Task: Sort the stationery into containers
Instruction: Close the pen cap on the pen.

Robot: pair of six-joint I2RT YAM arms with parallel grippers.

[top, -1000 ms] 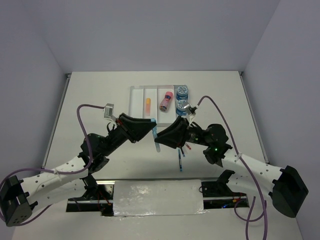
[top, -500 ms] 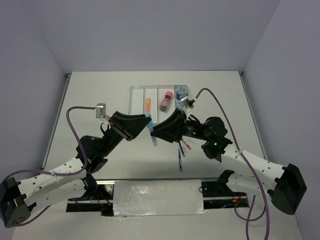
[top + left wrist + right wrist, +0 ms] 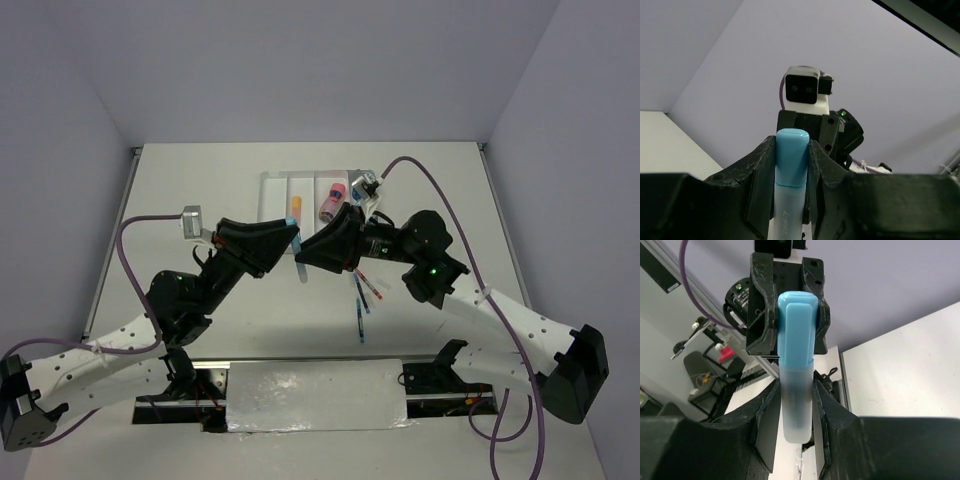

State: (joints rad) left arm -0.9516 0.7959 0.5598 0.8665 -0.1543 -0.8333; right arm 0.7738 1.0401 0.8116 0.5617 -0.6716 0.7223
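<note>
A light-blue marker (image 3: 301, 272) with a translucent body is held in the air between both grippers, in front of the clear divided tray (image 3: 272, 196). My left gripper (image 3: 291, 238) is shut on its blue cap (image 3: 791, 160). My right gripper (image 3: 306, 260) is shut on its translucent body (image 3: 797, 405). In the tray lie an orange eraser (image 3: 296, 206) and a pink cylinder (image 3: 333, 202). The right arm partly hides the blue rolls. Thin blue and red pens (image 3: 362, 303) lie on the table below the right gripper.
The right arm's purple cable (image 3: 430, 175) arches over the tray's right end. A white-wrapped block (image 3: 315, 395) lies at the near edge between the arm bases. Grey walls close the table on three sides.
Both grippers have risen and moved up and left toward the tray, carrying the marker between them. The blue rolls, seen earlier, are now partly hidden behind the right arm.
</note>
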